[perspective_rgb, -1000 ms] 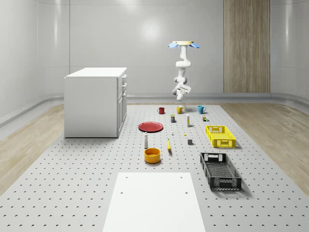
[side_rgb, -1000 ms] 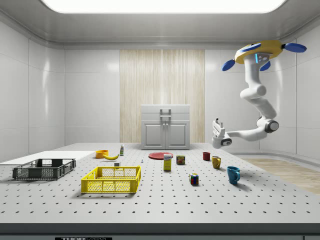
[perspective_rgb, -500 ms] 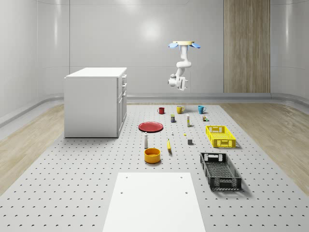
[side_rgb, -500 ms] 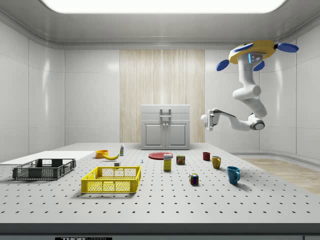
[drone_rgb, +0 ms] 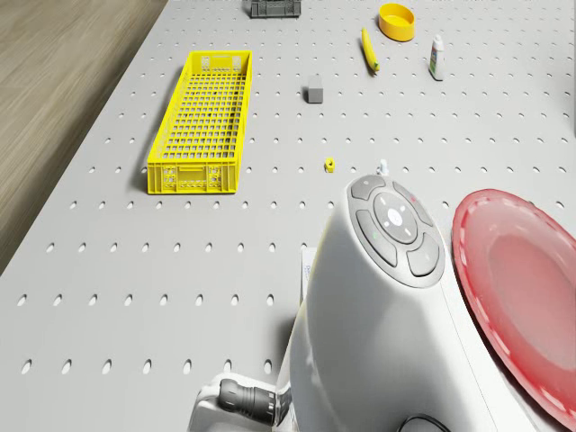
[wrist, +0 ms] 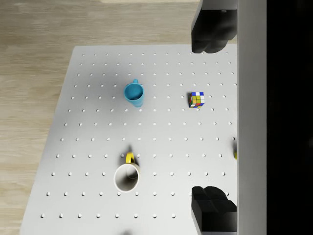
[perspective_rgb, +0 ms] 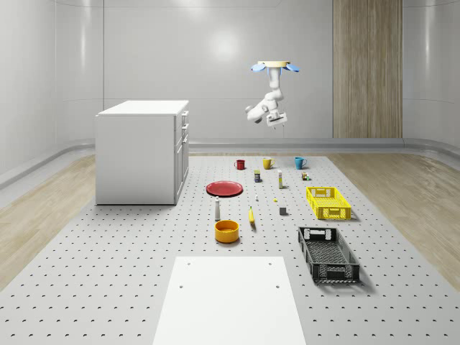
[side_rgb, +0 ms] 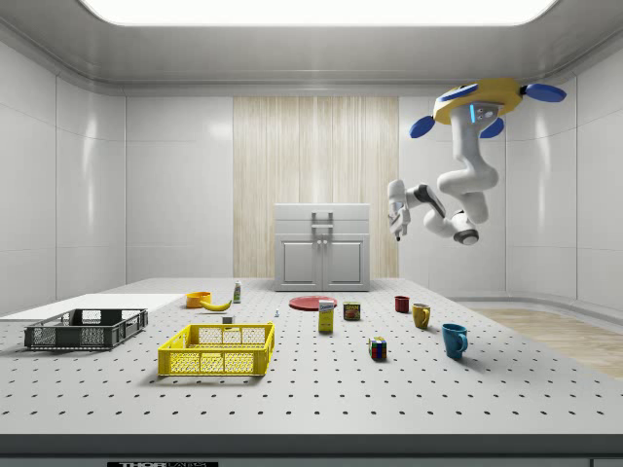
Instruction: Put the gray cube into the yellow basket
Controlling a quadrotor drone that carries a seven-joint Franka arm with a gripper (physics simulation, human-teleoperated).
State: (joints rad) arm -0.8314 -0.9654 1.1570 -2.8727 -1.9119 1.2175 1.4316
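While your drone (perspective_rgb: pixel 274 67) hovers above the mugs, fingers (wrist: pixel 211 24) spread empty, nothing blocks the small gray cube (drone_rgb: pixel 316 91) beside the long yellow mesh basket (drone_rgb: pixel 201 121).

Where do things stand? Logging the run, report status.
Drone hovering high over the mugs' end; end effector open, empty. Gray cube on the table beside yellow basket. Nothing between them.

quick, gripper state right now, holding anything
Gripper: open, holding nothing. It hangs high above the table's mug end, under the hovering drone; the gray cube sits on the table beside the yellow basket.
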